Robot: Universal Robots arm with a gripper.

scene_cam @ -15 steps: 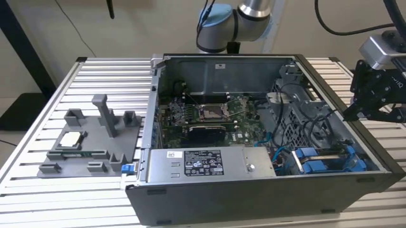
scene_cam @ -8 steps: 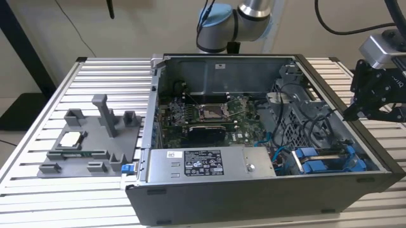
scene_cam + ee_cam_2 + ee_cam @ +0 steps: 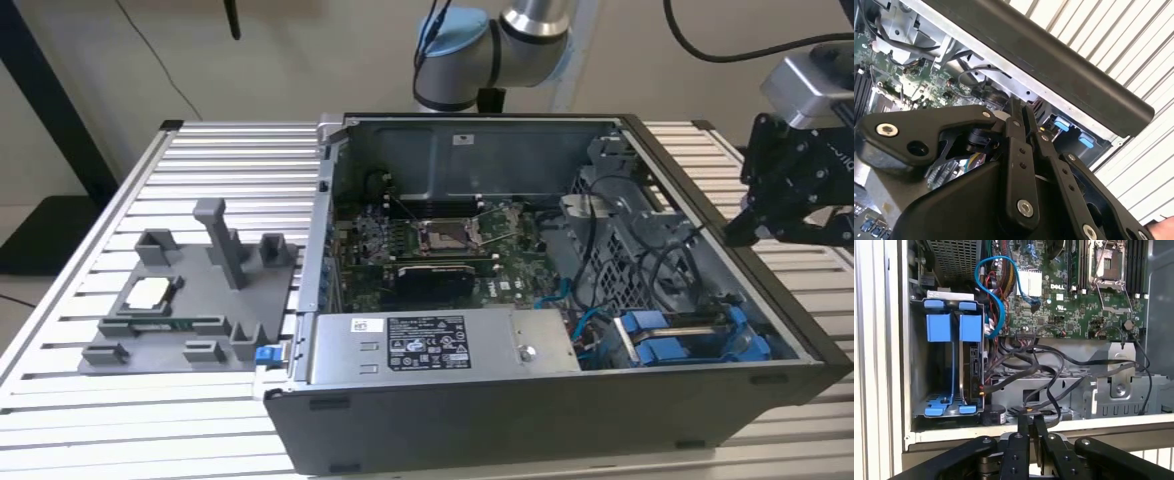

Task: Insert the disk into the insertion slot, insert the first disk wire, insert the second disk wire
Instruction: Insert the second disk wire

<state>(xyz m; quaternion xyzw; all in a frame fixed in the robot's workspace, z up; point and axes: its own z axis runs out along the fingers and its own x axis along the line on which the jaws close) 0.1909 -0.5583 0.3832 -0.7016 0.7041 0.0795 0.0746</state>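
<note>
We find the fixture tray on the table at the exterior view's left of the open case, where (along the near wall) the power supply box lies on that same side of the disk.

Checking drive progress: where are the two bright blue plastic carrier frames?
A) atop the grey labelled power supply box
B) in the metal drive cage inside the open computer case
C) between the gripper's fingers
B: both blue carrier frames stand in the drive cage inside the case; the gripper is nearly shut.
</note>
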